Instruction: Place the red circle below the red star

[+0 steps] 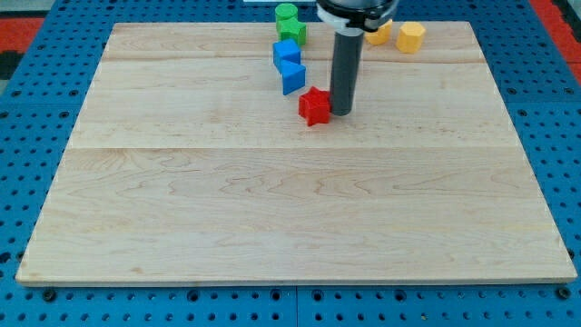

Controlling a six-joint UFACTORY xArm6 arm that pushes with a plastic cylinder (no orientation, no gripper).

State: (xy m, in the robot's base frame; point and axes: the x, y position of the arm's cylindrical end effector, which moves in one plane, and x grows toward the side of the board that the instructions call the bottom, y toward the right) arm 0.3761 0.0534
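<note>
Red star-like block (314, 106) just left of my tip (341, 112).

We see rod (345, 73) cut off by view's top. It hides part of left yellow block (379, 34); shape unclear. Red block (315, 106) beside our tip (342, 113): star.
</note>
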